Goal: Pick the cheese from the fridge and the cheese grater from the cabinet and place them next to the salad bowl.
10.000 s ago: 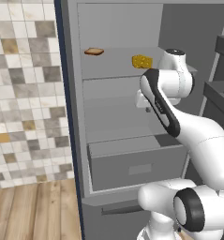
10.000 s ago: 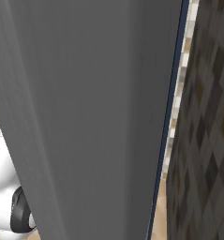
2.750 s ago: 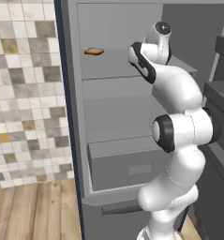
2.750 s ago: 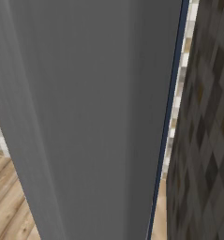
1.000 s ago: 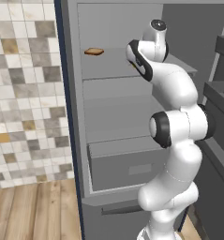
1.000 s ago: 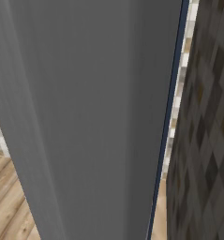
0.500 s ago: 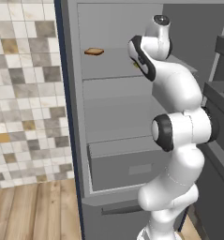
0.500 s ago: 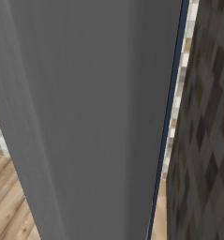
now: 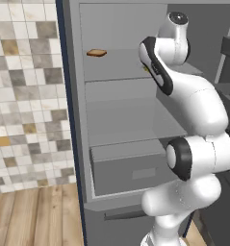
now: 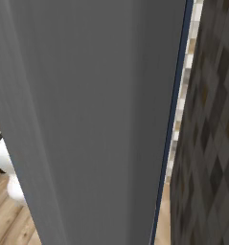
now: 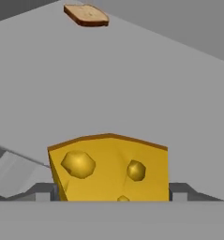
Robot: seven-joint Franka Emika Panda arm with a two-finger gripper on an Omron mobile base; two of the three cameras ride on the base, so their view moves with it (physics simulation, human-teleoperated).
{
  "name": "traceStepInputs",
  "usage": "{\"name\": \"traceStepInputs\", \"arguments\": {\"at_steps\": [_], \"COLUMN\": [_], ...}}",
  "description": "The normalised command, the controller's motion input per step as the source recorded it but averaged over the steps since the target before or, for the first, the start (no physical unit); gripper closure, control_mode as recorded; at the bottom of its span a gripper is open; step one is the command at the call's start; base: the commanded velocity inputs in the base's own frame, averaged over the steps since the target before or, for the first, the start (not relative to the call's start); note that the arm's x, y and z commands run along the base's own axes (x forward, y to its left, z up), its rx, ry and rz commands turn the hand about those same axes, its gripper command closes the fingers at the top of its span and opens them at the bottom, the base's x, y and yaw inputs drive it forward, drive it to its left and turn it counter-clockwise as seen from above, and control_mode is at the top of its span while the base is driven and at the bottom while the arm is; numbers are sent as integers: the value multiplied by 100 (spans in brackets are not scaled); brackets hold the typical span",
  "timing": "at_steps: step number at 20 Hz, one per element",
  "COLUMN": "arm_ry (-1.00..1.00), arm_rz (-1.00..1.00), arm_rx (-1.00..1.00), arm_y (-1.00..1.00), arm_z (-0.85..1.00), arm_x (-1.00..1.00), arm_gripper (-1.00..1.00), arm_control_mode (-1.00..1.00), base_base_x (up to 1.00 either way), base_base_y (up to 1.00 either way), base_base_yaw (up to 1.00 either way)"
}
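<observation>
Cheese (image 11: 111, 167) is gripped btwn the hand's (image 11: 112, 191) closed tips, moving off its spot on fridge (image 9: 121, 120) shelf; an off-centre grip risks squeezing the wedge out, w/ it sliding away.

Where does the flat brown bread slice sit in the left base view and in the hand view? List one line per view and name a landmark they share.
Left base view: the flat brown bread slice lies upper left of centre, on the top grey fridge shelf.
Hand view: the slice lies at the top edge, left of centre, far along the shelf.
Shared landmark: that grey shelf under it.
</observation>
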Motion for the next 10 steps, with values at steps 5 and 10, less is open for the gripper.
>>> {"name": "traceStepInputs", "arguments": {"at_steps": [5,10], "arm_ry": [0,1], "arm_rz": [-2,-7], "arm_rx": [0,0], "arm_y": [7,4], "arm_z": [-3,-2], "arm_x": [-67,-54], "arm_gripper": [100,100], "arm_control_mode": [-100,-100], "base_base_x": [0,0], "base_base_y": [0,0], "base_base_yaw": [0,0]}}
